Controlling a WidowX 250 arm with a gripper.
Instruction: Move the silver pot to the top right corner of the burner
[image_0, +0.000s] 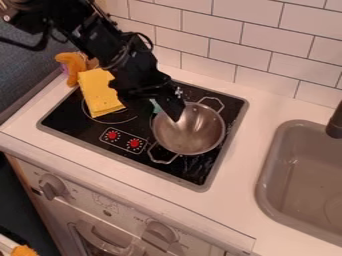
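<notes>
The silver pot (194, 131) stands upright on the right part of the black burner plate (200, 172), one wire handle towards the back wall and the other towards the front. My gripper (175, 116) hangs at the pot's upper left rim, its tip over the inside edge of the bowl. The rim may be between the fingers, but the arm's body hides how they stand. A bit of teal shows just left of the rim, beside the gripper.
A yellow cloth (99, 94) lies on the burner's left part, with an orange and purple object (72, 66) behind it. Red knobs (134, 143) sit at the burner's front. At the right is a grey sink (304, 180) with a dark faucet (335, 122); a tiled wall stands behind.
</notes>
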